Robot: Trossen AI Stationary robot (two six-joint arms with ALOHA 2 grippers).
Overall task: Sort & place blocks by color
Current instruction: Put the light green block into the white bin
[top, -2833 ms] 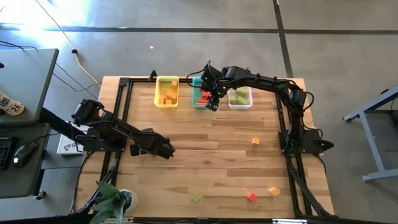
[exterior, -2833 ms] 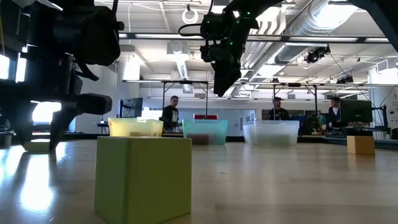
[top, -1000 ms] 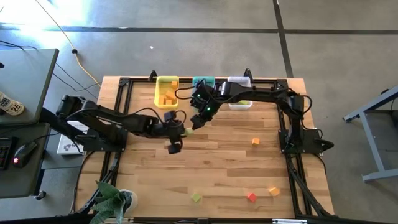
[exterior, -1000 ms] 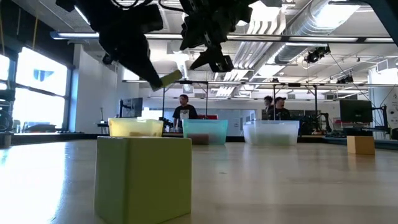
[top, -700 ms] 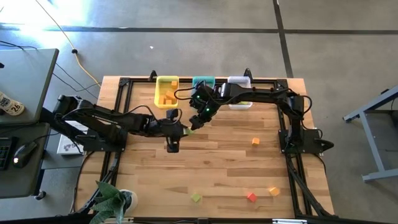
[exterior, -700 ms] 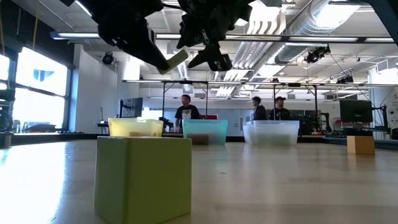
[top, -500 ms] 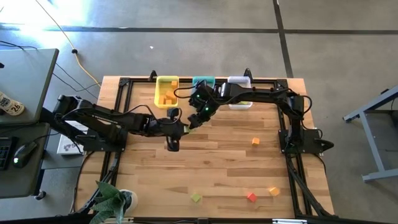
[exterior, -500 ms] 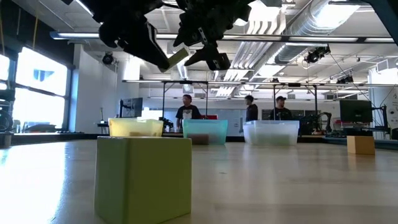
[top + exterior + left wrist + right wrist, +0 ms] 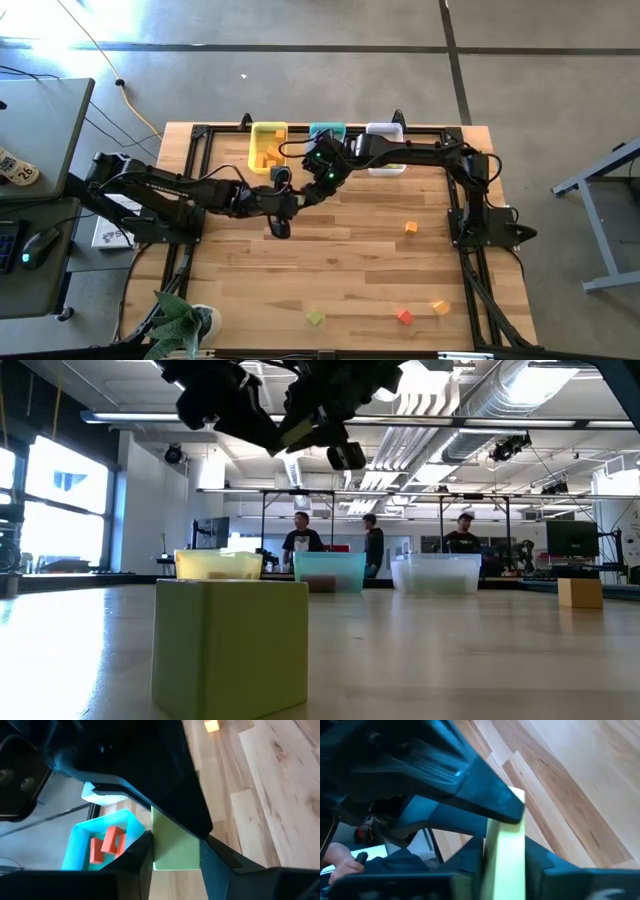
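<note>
Green block point(image 9: 175, 845) held in mid-air between two grippers.
Left gripper point(image 9: 296, 201) and right gripper point(image 9: 312, 190) both pinch it above the bench point(image 9: 350, 260), in front of the teal bin point(image 9: 85, 851) holding red blocks point(image 9: 107, 845).

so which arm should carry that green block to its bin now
Right, probably. Both grippers meet at the green block in mid-air, the left gripper clamped on it, the right gripper around it. The right arm already reaches over the clear bin holding green blocks; the left arm is stretched out from the far side.
</note>
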